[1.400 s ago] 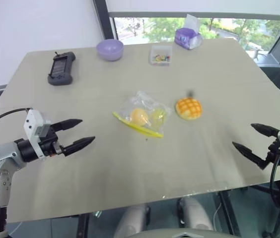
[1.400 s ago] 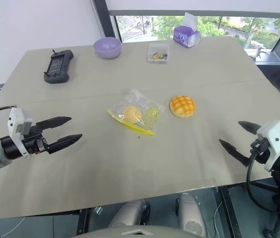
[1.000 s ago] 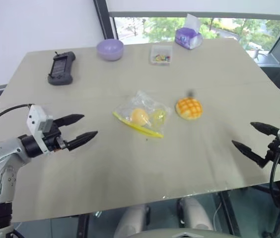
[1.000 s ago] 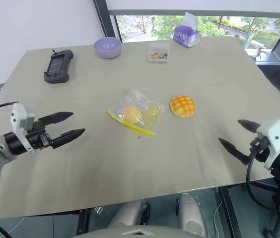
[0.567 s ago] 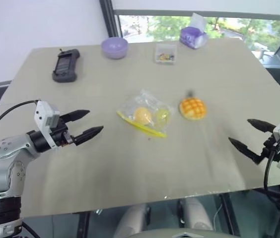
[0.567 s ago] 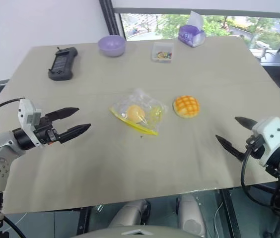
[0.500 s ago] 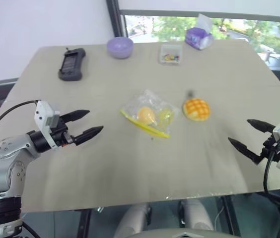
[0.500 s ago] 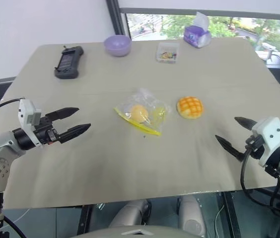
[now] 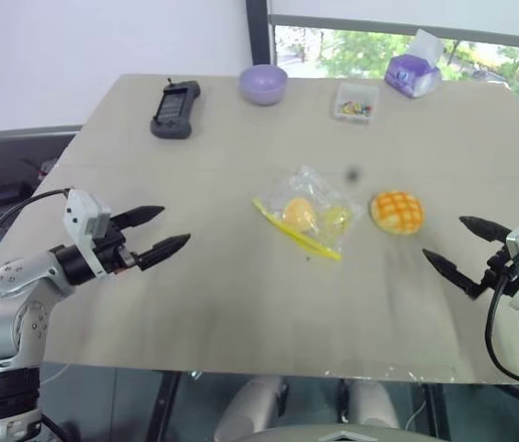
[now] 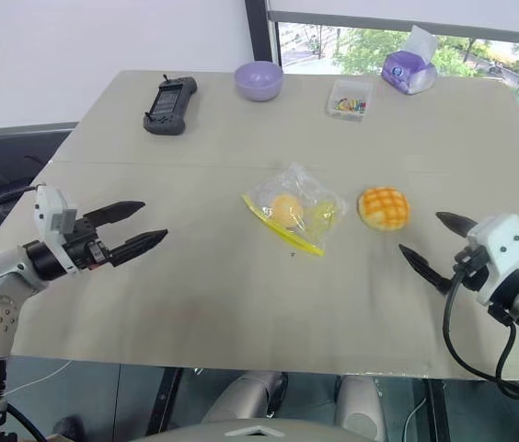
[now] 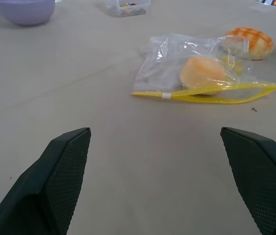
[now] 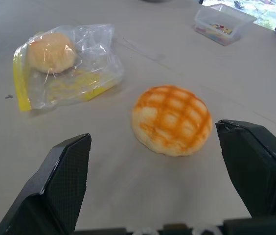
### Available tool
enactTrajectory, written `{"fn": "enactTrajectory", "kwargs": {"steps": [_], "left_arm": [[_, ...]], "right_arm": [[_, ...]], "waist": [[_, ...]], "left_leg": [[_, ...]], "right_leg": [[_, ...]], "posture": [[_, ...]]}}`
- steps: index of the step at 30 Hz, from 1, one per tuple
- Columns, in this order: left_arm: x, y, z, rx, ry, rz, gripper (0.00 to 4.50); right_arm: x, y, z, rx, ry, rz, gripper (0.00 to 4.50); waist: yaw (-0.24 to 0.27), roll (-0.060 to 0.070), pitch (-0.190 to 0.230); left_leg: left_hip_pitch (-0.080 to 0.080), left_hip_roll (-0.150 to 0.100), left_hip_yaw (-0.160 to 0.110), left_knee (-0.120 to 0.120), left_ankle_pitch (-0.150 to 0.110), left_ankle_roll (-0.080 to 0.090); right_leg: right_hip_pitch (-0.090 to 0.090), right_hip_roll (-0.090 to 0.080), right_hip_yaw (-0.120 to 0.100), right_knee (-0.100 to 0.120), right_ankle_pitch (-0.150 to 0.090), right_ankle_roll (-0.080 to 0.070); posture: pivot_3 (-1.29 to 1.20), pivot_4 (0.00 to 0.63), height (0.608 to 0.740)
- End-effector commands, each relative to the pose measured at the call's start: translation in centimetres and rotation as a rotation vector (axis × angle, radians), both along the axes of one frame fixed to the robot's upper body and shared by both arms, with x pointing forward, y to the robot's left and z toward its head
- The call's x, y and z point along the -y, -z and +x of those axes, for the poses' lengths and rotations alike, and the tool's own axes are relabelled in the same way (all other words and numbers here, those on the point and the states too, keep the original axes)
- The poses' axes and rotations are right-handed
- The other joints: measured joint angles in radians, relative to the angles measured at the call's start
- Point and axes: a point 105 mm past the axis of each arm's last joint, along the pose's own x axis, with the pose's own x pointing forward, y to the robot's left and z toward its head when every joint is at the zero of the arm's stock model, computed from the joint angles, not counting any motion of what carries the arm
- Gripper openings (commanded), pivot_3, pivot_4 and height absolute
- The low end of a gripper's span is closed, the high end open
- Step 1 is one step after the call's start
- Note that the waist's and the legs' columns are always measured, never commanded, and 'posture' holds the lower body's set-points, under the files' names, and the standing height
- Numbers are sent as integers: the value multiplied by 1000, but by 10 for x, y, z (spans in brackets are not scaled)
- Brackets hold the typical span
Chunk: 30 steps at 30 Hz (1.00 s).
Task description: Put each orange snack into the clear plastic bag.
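I see both the left gripper (image 9: 166,231) and the right gripper (image 9: 456,248) spread, empty; the grid-topped bun (image 9: 397,212) lies beside the bag (image 9: 309,214).

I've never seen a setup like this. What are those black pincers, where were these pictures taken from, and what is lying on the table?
The pincers are a humanoid robot's two claws. Two pictures come from cameras in its head, looking down over the table; two come from cameras on its wrists, looking out between the black fingers. The left claw and the right claw are both open and hold nothing. In the middle lies a clear plastic bag with a yellow zip strip and a pale orange bun inside. Beside it, outside the bag, sits a grid-topped orange bun. At the far edge are a purple bowl, a black handheld device, a small clear box and a purple tissue pack.
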Motion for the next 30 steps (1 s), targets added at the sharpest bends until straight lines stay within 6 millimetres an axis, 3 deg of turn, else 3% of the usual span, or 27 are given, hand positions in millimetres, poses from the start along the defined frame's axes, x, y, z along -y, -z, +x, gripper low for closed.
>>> {"fn": "enactTrajectory", "kwargs": {"steps": [1, 15, 22, 24, 26, 30], "left_arm": [[1, -9, 2, 35, 2, -9, 4500], [5, -11, 18, 53, -32, -5, 4500], [3, -16, 50, 2, -199, -1, 4500], [10, -19, 61, -161, -217, -102, 4500], [32, -27, 67, -313, -121, -228, 4500], [52, -24, 92, -486, -117, -289, 4500]], "right_arm": [[-2, -8, -1, 39, 0, -3, 4443], [-3, -6, -3, 45, 20, -6, 4443], [-4, -7, -1, 64, 38, -11, 4443], [-4, -9, 1, 89, 63, -20, 4443], [-5, -9, 2, 101, 76, -20, 4443], [-16, -8, 4, 95, 55, 5, 4443]], "waist": [[-1, 0, 0], [-1, 0, 0], [0, -1, 0], [1, -1, 0], [0, -3, 0], [-3, -3, 0]], "left_leg": [[0, 0, 1, 0, 0, 0], [0, 2, 17, -1, -3, 5], [0, 2, 18, 0, -3, 5], [-1, 2, 18, 0, -3, 5], [-3, 2, 17, 2, -3, 5], [-4, 1, 18, 4, -3, 5]], "right_leg": [[0, 0, 1, 0, 0, 0], [-9, 2, 17, 1, 1, 2], [-9, 2, 19, 1, 2, 3], [-9, 2, 19, 1, 2, 3], [-11, 3, 18, 3, 2, 4], [-11, 3, 18, 3, 3, 5]], "posture": [[0, 150, 740], [0, 150, 740], [0, 150, 740], [0, 150, 740], [0, 150, 740], [0, 150, 740]]}}
